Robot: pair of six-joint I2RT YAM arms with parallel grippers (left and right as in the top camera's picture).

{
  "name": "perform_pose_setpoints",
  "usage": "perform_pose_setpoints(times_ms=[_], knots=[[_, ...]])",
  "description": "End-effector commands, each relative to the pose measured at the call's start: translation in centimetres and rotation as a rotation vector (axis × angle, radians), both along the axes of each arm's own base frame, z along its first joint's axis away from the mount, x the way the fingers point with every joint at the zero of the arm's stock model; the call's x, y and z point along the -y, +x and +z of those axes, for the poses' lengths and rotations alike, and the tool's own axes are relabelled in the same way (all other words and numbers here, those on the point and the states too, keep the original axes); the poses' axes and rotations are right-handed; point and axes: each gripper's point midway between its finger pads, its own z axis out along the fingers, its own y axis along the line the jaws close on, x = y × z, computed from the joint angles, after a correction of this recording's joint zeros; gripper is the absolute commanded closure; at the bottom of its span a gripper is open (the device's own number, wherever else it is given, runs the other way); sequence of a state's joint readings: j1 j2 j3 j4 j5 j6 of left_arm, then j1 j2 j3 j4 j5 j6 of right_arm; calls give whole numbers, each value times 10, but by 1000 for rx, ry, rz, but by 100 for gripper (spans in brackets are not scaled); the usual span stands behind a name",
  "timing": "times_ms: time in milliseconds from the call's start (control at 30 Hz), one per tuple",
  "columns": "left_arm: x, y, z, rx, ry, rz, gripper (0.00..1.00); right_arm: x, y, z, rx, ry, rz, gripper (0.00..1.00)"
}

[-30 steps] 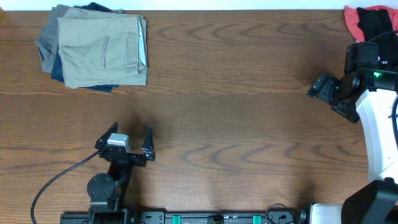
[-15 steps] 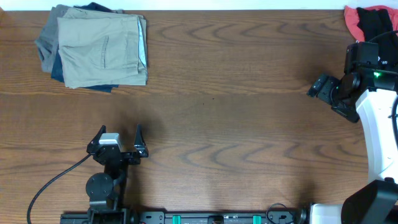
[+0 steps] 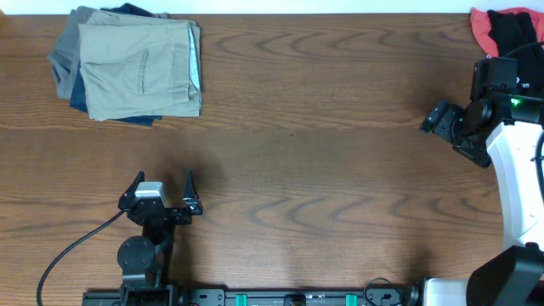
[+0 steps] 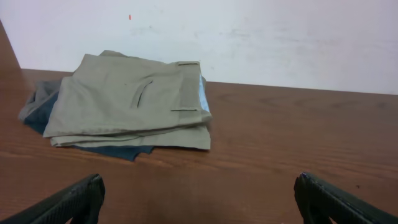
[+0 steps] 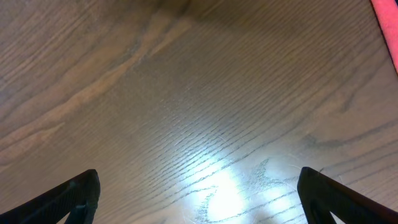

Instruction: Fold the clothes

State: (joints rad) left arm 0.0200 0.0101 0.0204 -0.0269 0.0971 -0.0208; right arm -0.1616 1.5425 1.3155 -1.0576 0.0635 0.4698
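Note:
The khaki-beige shorts [image 3: 138, 70] lie folded on top of a stack at the table's far left corner; the left wrist view shows them [image 4: 127, 102] with the back pocket seam up. My left gripper [image 3: 162, 181] is open and empty near the front edge, well short of the shorts; its fingertips [image 4: 199, 196] frame bare wood. My right gripper [image 3: 442, 119] is open and empty at the right side, over bare table [image 5: 199, 193].
Navy-blue and grey folded garments [image 3: 66, 75] lie under the shorts. A red-and-black garment [image 3: 507, 27] sits at the far right corner, behind the right arm. A white wall [image 4: 249, 37] stands behind the table. A black cable [image 3: 72, 246] trails from the left arm.
My left gripper has shifted slightly left in the first half second, then held still. The right arm and the clothes have not moved.

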Motion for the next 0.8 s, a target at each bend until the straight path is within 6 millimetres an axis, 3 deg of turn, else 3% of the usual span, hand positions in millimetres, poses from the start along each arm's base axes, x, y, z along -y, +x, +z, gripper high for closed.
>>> perform_pose_setpoints(times_ms=[0,533,767], knots=[[-2,-1,-15,-46,13,8,2,2,0,5,13,-12,3,1],[-2,-1,-15,-46,13,8,2,2,0,6,16,-13,3,1],[-2,-1,-15,-46,13,8,2,-4,-3,32,98,-25,18,1]])
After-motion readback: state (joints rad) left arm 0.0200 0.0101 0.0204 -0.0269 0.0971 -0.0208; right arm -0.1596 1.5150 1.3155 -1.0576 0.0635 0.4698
